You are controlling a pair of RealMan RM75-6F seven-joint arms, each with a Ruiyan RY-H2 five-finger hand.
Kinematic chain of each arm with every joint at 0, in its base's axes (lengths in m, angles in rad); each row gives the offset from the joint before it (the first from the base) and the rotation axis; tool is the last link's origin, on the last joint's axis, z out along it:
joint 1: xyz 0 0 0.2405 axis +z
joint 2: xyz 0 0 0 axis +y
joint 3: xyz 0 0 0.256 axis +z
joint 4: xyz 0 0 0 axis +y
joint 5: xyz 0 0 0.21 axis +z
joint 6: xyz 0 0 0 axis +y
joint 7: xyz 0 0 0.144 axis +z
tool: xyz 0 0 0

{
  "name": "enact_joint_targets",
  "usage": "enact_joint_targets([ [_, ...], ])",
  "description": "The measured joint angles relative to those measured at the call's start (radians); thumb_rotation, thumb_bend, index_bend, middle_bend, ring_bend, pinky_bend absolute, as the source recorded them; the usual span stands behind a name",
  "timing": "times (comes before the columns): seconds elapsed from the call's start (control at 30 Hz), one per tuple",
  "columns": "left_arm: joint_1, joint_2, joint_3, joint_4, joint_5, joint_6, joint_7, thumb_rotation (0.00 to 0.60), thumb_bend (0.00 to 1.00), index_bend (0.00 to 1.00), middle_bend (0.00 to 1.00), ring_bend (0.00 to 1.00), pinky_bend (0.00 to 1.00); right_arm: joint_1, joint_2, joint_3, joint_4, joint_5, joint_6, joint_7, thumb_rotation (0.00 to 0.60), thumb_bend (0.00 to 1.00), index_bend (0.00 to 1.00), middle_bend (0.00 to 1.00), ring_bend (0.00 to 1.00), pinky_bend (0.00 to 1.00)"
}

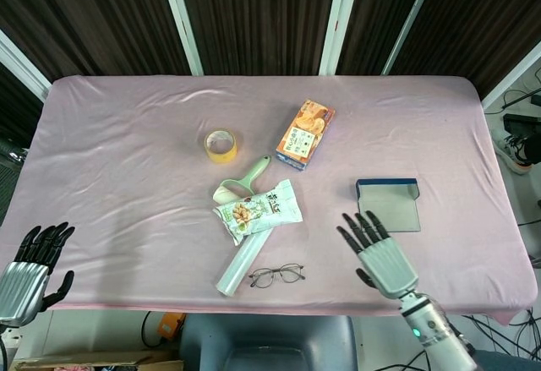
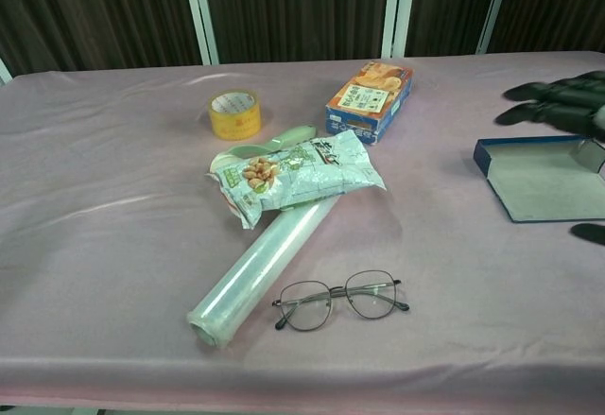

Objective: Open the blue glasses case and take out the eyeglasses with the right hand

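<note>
Pink tablecloth (image 1: pixel 127 151) is left bare around the eyeglasses (image 1: pixel 276 275), which lie near its front edge beside the film roll (image 1: pixel 245 256); the right hand (image 1: pixel 378 253) is spread wide, empty, between them and the blue glasses case (image 1: pixel 388 204); the left hand (image 1: pixel 30 267), partly cut off, seems spread too.

1. Both of my views are bright and evenly lit; the pink tablecloth (image 1: pixel 127 151) reads clearly from edge to edge.
2. Shadows are soft and short. My right hand (image 1: pixel 378 253) casts only a faint one on the cloth.
3. The clear film roll (image 2: pixel 260 273) carries pale highlights along its length. The snack bag (image 2: pixel 298 177) shows small glints on its foil.
4. Focus is sharp in the head view. In the chest view my right fingertips (image 2: pixel 553 103) at the frame edge look slightly soft.
5. The dark panels behind the table hold little detail.
6. The table edges bow slightly in the head view.
</note>
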Motion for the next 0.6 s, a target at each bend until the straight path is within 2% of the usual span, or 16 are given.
enact_joint_targets([
  [0.1, -0.003, -0.003, 0.003, 0.002, 0.002, -0.009, 0.006, 0.6, 0.43, 0.0, 0.04, 0.04, 0.05, -0.067, 0.038, -0.018, 0.02, -0.014, 0.103, 0.081, 0.6, 0.29, 0.14, 0.02, 0.0, 0.0],
  [0.37, -0.006, -0.02, 0.0, -0.005, -0.004, -0.018, 0.058, 0.6, 0.43, 0.0, 0.02, 0.0, 0.04, -0.209, 0.046, -0.014, 0.217, -0.019, 0.267, 0.416, 0.6, 0.29, 0.09, 0.0, 0.0, 0.0],
  [0.47, -0.005, -0.025, 0.0, -0.007, -0.005, -0.018, 0.072, 0.6, 0.43, 0.0, 0.02, 0.0, 0.04, -0.239, 0.05, -0.003, 0.249, -0.026, 0.293, 0.477, 0.6, 0.29, 0.09, 0.0, 0.0, 0.0],
  [0.6, -0.002, -0.027, 0.002, -0.008, 0.001, -0.011, 0.079, 0.6, 0.43, 0.0, 0.02, 0.0, 0.04, -0.247, 0.055, 0.01, 0.254, -0.031, 0.272, 0.486, 0.6, 0.29, 0.09, 0.0, 0.0, 0.0],
])
